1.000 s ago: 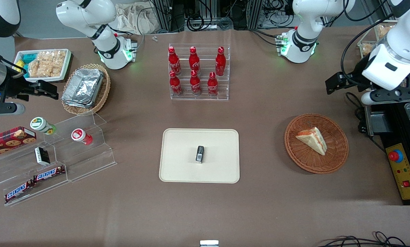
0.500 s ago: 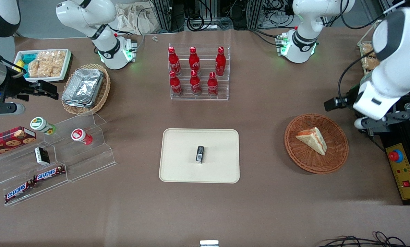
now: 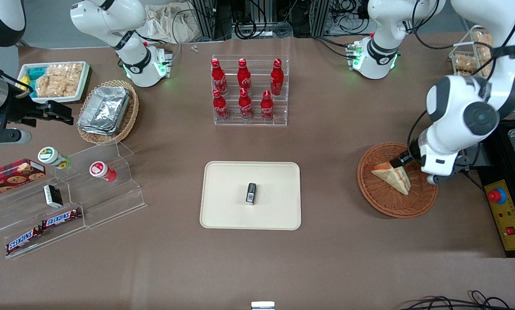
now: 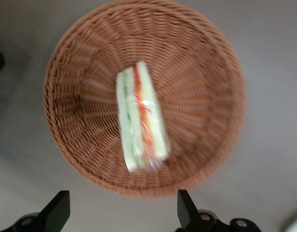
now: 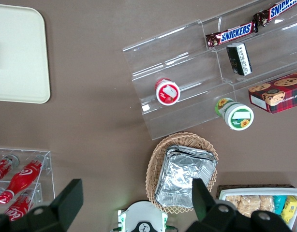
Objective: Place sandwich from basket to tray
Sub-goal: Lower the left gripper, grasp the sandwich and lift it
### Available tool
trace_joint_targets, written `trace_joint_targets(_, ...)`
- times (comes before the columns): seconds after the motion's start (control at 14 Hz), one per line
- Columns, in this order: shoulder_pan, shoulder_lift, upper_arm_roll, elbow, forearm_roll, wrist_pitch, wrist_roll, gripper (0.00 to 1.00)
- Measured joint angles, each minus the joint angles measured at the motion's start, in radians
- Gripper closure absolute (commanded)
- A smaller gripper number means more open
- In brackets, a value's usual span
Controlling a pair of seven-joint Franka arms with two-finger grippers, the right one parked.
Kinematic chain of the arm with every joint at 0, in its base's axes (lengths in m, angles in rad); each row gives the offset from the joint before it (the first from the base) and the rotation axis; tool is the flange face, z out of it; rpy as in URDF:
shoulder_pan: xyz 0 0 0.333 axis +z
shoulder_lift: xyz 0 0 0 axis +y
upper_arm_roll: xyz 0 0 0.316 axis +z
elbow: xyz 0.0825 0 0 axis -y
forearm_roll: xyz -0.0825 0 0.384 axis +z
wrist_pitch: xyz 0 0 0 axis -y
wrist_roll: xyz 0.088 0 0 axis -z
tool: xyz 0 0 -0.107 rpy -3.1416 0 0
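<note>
1. Above the basket [image 3: 397, 180], toward the working arm's end of the bench [image 3: 326, 258], the gripper [image 4: 122, 212] hangs with jaws apart, empty.
2. The sandwich [image 3: 392, 175] lies in the basket, filling edge up, touching nothing but the wicker.
3. The tray [image 3: 223, 206] sits mid-bench, at nine o'clock from the basket and well apart, carrying a small dark packet [image 3: 251, 193].

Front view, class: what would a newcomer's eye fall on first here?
Probably the sandwich lying in the reddish-brown basket toward the working arm's end of the table, with the open gripper poised above it. Next, the cream tray mid-table holding a small dark packet, and the red bottles farther from the camera.
</note>
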Motion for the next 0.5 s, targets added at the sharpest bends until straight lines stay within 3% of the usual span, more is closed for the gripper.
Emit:
trace_joint_targets(0.21, 0.000, 0.123, 0.000, -0.001, 0.081, 0.107, -0.203, 0.00)
trace_joint_targets(0.29, 0.000, 0.160, 0.000, 0.000, 0.099, 0.143, -0.249, 0.06)
trace_joint_targets(0.36, 0.000, 0.190, 0.000, 0.001, 0.105, 0.178, -0.278, 0.30)
trace_joint_targets(0.43, 0.000, 0.213, 0.000, 0.003, 0.107, 0.205, -0.295, 0.76)
trace_joint_targets(0.5, 0.000, 0.229, 0.000, 0.005, 0.107, 0.219, -0.306, 1.00)
